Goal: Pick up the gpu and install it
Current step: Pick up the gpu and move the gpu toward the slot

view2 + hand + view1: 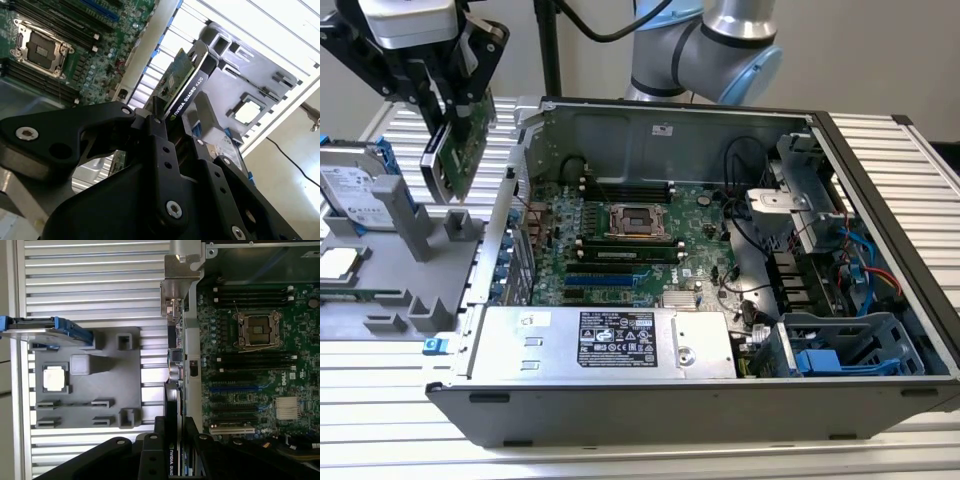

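We are gripping the gpu [460, 155] edge-on in our tool [177, 107], pickup done, the card hanging over the grey holder [380, 270] beneath the tool, while the open computer case [620, 410] beside the tool is waiting, its motherboard [620, 240] already fitted.
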